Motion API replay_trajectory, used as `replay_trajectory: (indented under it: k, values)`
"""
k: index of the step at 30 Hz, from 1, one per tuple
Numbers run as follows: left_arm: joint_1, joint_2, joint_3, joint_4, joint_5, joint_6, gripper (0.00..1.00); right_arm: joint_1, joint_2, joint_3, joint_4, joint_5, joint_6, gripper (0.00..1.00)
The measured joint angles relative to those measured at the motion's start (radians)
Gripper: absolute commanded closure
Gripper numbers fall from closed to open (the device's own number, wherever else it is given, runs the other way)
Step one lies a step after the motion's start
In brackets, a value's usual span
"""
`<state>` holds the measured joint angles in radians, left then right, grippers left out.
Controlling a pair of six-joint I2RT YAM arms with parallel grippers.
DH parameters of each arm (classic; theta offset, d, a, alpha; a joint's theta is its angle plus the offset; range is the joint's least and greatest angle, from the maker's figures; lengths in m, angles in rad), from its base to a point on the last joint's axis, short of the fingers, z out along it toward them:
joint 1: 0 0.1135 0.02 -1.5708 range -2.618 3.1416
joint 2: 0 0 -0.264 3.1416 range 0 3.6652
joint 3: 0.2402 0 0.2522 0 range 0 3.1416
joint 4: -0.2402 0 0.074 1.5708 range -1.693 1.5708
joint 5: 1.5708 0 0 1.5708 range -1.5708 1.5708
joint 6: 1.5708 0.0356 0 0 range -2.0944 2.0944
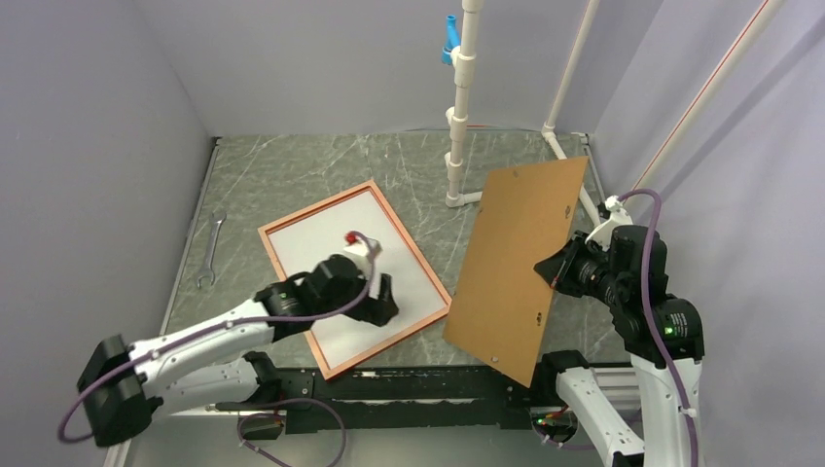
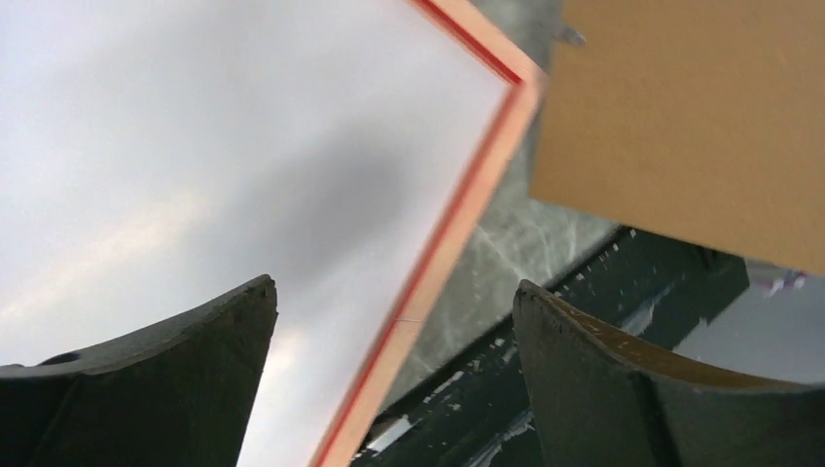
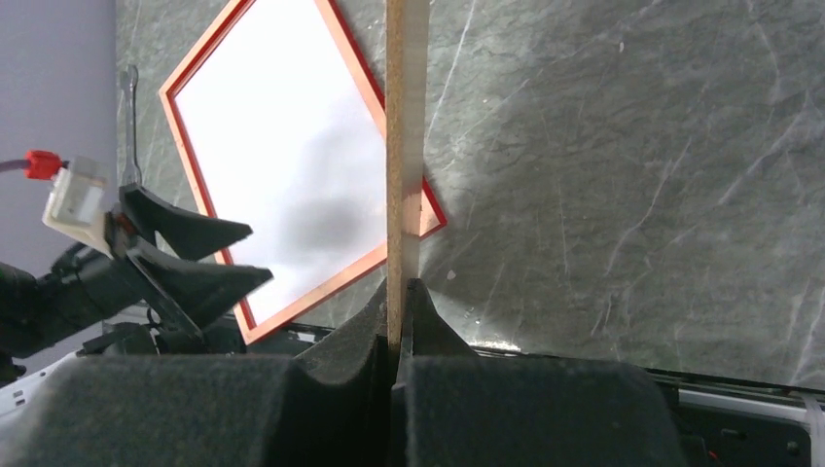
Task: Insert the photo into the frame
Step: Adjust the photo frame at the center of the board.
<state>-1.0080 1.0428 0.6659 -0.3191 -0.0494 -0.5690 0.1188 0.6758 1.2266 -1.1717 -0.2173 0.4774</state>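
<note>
The frame (image 1: 316,206), orange-brown edged, lies flat on the marble table left of centre. A plain white sheet (image 1: 331,243) fills it and looks like the photo's white back; no printed face shows. My left gripper (image 1: 384,306) is open and empty just above the frame's near right edge (image 2: 467,195), with the white sheet (image 2: 243,146) under one finger. My right gripper (image 1: 550,268) is shut on the brown backing board (image 1: 520,263) and holds it upright and tilted above the table, right of the frame. The right wrist view shows the board's thin edge (image 3: 407,117) between the closed jaws.
A wrench (image 1: 211,248) lies by the table's left edge. A white pipe stand (image 1: 457,126) rises at the back centre, with another pipe at the back right. Grey walls close in on both sides. The black base rail runs along the near edge.
</note>
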Motion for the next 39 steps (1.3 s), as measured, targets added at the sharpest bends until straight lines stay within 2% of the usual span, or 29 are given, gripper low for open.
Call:
replay_trajectory:
  k: [5,10,15,21,25,32,39]
  values:
    - [0.217,-0.213,-0.131,-0.033,0.034,-0.072,0.01,0.0,-0.004,-0.02,0.02,-0.003,0.005,1.0]
    - [0.401,-0.351,-0.15,-0.174,0.01,-0.119,0.01,0.0,-0.004,-0.034,0.031,-0.013,0.01,1.0]
    - [0.541,-0.348,-0.145,-0.349,-0.057,-0.158,0.01,0.0,-0.004,-0.048,0.043,-0.028,0.015,1.0]
    - [0.695,-0.234,-0.146,-0.399,-0.037,-0.174,0.05,0.0,-0.004,-0.054,0.047,-0.031,0.017,1.0]
    - [0.761,-0.162,-0.163,-0.363,0.003,-0.171,0.16,0.0,-0.004,-0.054,0.047,-0.031,0.017,1.0]
    - [0.774,-0.066,-0.174,-0.314,0.027,-0.142,0.42,0.0,0.0,-0.045,0.044,-0.051,0.021,1.0]
    - [0.78,0.052,-0.161,-0.283,0.016,-0.101,0.74,0.0,0.024,0.011,0.012,-0.064,0.02,1.0]
